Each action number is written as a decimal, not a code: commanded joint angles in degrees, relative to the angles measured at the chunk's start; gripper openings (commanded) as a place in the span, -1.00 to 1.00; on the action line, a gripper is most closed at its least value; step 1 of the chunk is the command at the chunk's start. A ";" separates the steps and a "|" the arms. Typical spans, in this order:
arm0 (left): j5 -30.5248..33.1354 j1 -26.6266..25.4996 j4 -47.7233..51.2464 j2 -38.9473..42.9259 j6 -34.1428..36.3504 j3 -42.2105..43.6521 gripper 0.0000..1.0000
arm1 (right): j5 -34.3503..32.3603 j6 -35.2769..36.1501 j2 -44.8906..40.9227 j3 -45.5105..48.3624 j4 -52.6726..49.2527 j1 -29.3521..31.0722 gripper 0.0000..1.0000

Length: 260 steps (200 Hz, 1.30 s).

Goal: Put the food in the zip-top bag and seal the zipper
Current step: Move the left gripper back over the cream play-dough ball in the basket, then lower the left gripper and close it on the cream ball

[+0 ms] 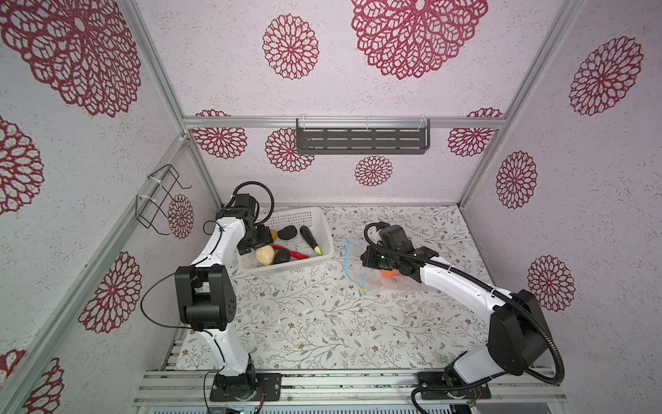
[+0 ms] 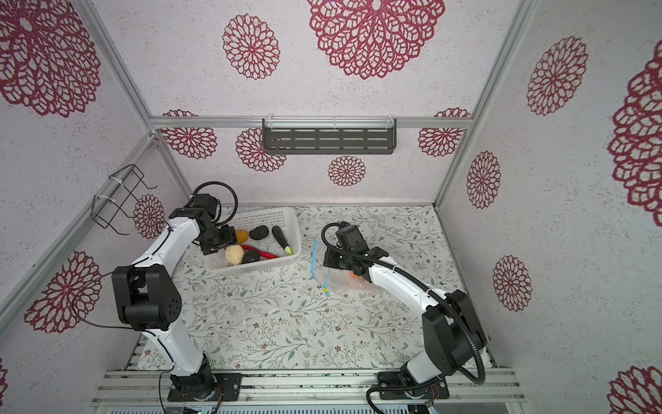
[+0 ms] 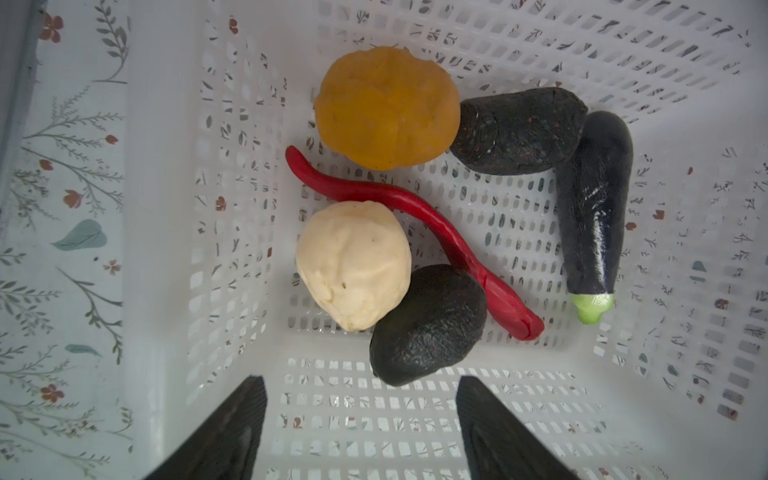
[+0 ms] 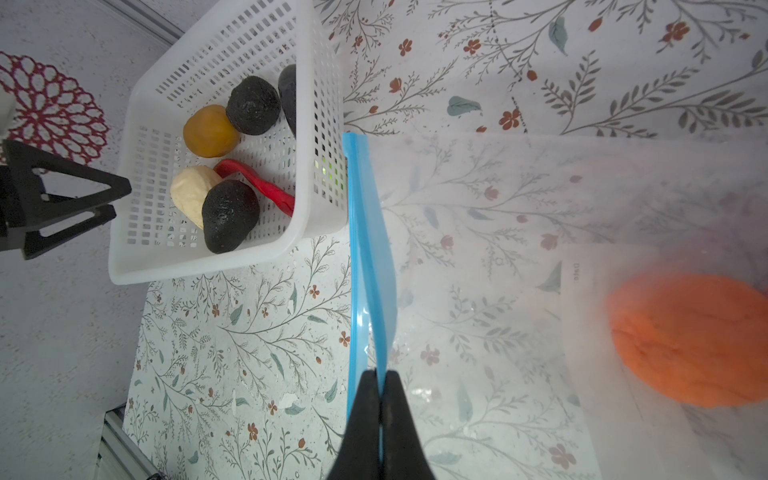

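A: What stood furthest left over the table [image 1: 304, 322]?

B: The left end effector [image 1: 256, 244], left of centre in both top views. It hung over the left end of the white basket [image 1: 325, 229], jaws wide apart and nothing between them.

A: And the food?

B: Mostly in that basket. The left wrist view showed it best. A yellow-orange potato shape [image 3: 386, 108] and a cream ball [image 3: 353, 266] sat with a red chilli [image 3: 415, 216] curving between them. One black lump [image 3: 428, 328] lay against the cream ball and the chilli. The other black lump [image 3: 519, 129] lay against the potato shape. The dark green-tipped piece [image 3: 594, 208] leaned on that second lump, at the basket's right side in both top views.

A: What lay to the right of the basket?

B: The zip-top bag [image 4: 498, 249], lying on the table just right of centre with its mouth towards the basket. The blue zipper [image 1: 347, 258] started just beside the basket's right corner and ran down the frame. It ended at the yellow slider [image 1: 363, 289].

A: Anything inside?

B: An orange piece [image 4: 690, 340], deep in the bag and well away from the mouth.

A: And the right end effector [image 4: 380, 374]?

B: Closed, pinching the blue zipper strip partway along. Its arm reached over the bag from the lower right of the frame.
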<state>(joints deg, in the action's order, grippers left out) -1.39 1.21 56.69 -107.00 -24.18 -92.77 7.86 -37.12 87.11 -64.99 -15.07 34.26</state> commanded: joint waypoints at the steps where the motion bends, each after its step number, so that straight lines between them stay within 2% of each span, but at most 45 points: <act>1: -1.23 0.53 -0.11 -2.20 0.61 -2.09 0.54 | 0.43 -0.18 -1.57 -0.97 -0.03 -0.33 -1.00; 46: -1.55 1.16 -0.34 -8.28 0.04 -3.95 0.54 | 0.68 -0.10 -1.24 -0.66 0.25 -0.33 -1.00; 137: -1.72 1.43 -1.37 -12.30 -0.41 -5.22 0.57 | 0.84 0.30 -0.54 -0.62 0.51 -0.42 -1.00; 227: -3.89 1.42 -2.08 -15.26 -1.66 -7.21 0.40 | 0.41 0.10 0.21 -0.40 0.84 -0.42 -1.00; 260: -4.13 1.42 -2.66 -15.17 -1.51 -6.50 0.54 | 0.67 -0.06 0.67 -0.54 1.08 -0.40 -1.00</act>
<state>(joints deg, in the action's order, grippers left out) -4.71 2.26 55.29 -121.84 -25.98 -99.48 7.88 -37.10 87.37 -64.99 -14.94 34.26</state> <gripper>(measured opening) 0.748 0.056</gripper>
